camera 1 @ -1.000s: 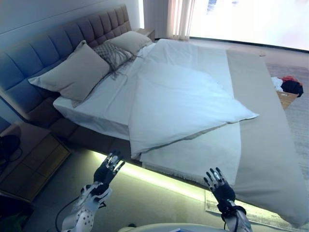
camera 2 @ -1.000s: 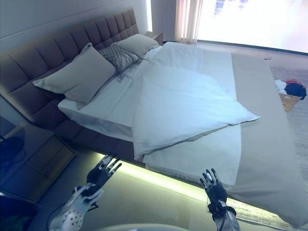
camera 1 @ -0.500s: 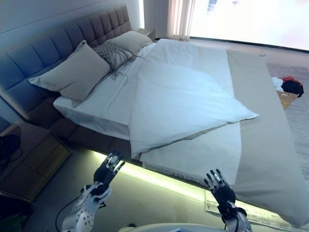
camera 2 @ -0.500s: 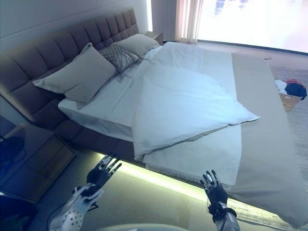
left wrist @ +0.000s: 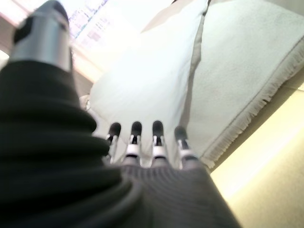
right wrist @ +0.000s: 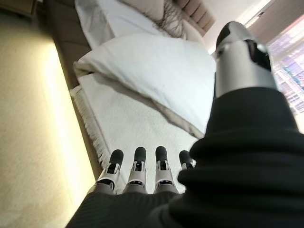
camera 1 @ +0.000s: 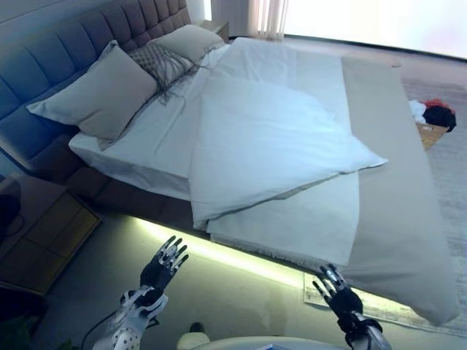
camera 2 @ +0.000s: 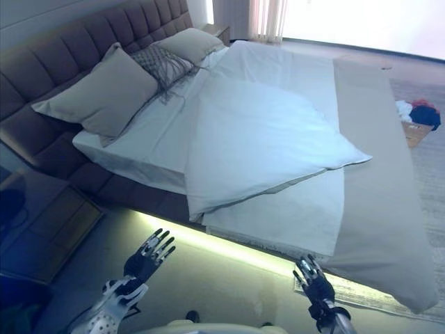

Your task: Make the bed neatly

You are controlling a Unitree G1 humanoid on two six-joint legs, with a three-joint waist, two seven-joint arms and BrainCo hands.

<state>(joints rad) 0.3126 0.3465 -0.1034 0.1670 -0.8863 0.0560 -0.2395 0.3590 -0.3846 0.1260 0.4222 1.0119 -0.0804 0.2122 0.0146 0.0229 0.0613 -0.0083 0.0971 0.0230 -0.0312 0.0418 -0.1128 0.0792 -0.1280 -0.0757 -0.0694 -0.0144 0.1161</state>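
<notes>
The white duvet (camera 1: 270, 146) lies crooked on the bed (camera 1: 401, 197), folded over itself, with one corner hanging near the bed's near edge. The left hand (camera 1: 162, 267) and the right hand (camera 1: 340, 297) are both held up over the floor, near the bed but not touching it — fingers (right wrist: 137, 164) spread wide, holding nothing. To do this well, reach for the duvet's near edge, pinch it with both hands well apart, and pull it flat and straight toward the pillows (camera 1: 91, 91).

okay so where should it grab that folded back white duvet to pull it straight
Probably the duvet corner hanging over the near bed edge, reached from the floor side with the left hand. That corner juts out free, while the rest lies flat on the fringed blanket.
</notes>
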